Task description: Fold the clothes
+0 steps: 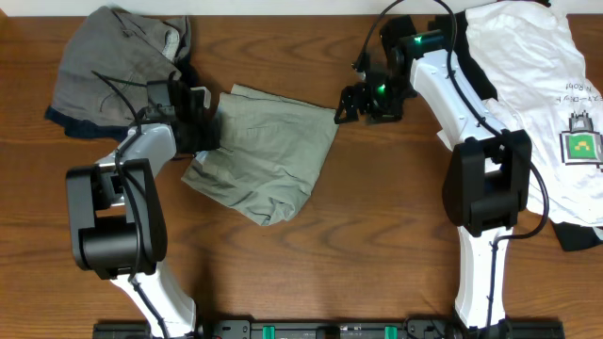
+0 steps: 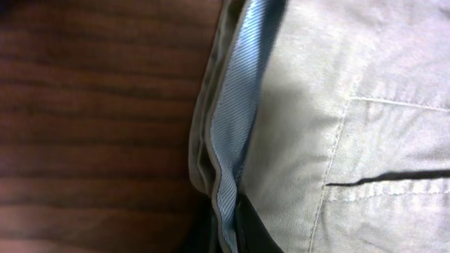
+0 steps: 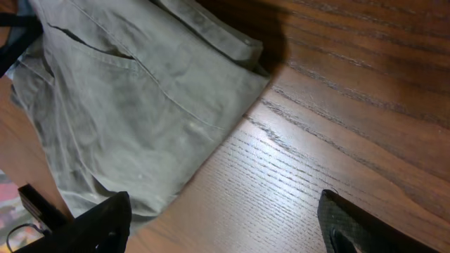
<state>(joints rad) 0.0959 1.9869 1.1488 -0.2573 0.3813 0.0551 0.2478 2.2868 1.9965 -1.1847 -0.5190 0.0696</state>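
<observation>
"While you scan from the left, what sits at ten o'clock on the wooden table (image 1: 377, 245)?"

"A crumpled grey garment (image 1: 118, 66), with a dark edge showing beneath it."

"And the left gripper (image 1: 213, 122)?"

"Just at that pile's four o'clock, its jaws pinched tight on the left edge of the khaki-olive shorts (image 1: 273, 155). Its wrist camera shows that edge up close, with a pale blue ribbed lining (image 2: 235, 126) running along the fold."

"Where do the shorts lie?"

"Mid-table, folded into a rough, slanted rectangle, flat on the wood, a pocket seam visible."

"The right gripper (image 1: 343, 105)?"

"At the shorts' two o'clock corner, jaws spread wide, holding nothing. Between its fingers (image 3: 98, 225) mostly bare wood shows. Whether it touches the cloth, I cannot tell."

"Further right?"

"A white T-shirt (image 1: 528, 75) with green print, spread at two o'clock on the table and partly under the right arm. A black garment (image 1: 579, 234) pokes out at its five o'clock."
</observation>
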